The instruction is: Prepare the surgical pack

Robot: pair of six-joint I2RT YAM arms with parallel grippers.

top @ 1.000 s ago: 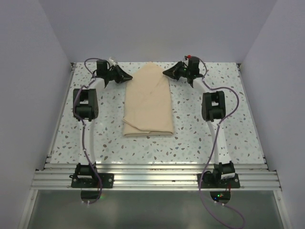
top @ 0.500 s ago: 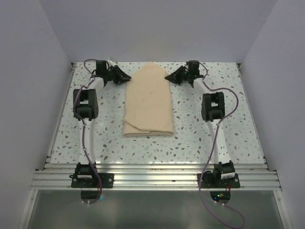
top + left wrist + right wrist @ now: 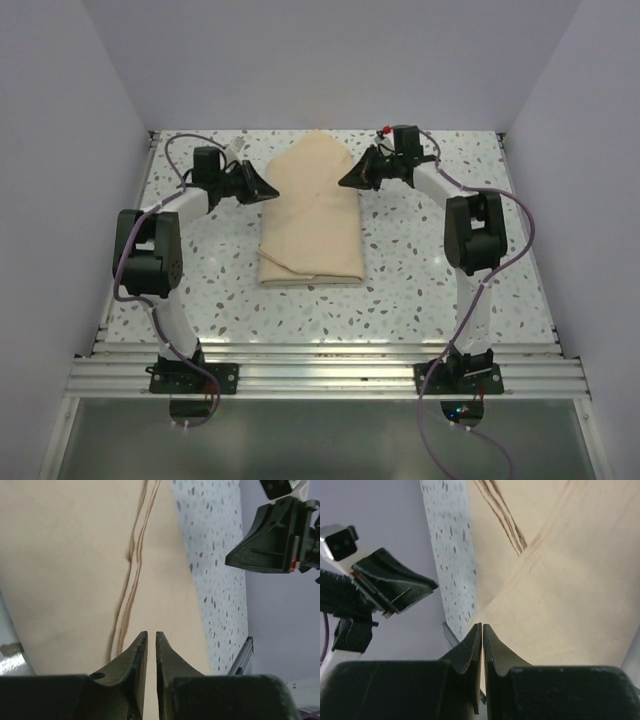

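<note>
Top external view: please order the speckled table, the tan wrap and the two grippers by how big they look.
1. speckled table
2. tan wrap
3. left gripper and right gripper: alike in size, not ranked.

1. Wrap sheet point(image 3: 312, 215): tan cloth, matt, no sheen. Soft creases, with layered fold edges showing as darker lines. Weave too fine to tell.
2. Worktop point(image 3: 420, 290): hard and smooth, white with dark speckle, low gloss.
3. Left gripper point(image 3: 151, 633), fingers point(image 3: 132, 660): black plastic, smooth, faint satin sheen along the edges.
4. Right gripper point(image 3: 482, 626), fingers point(image 3: 469, 652): same black plastic, satin.
5. Rails point(image 3: 320, 372) at the near edge: bare ribbed metal, silver, dull reflections.
6. Walls point(image 3: 330, 60): plain, pale, matt.
</note>
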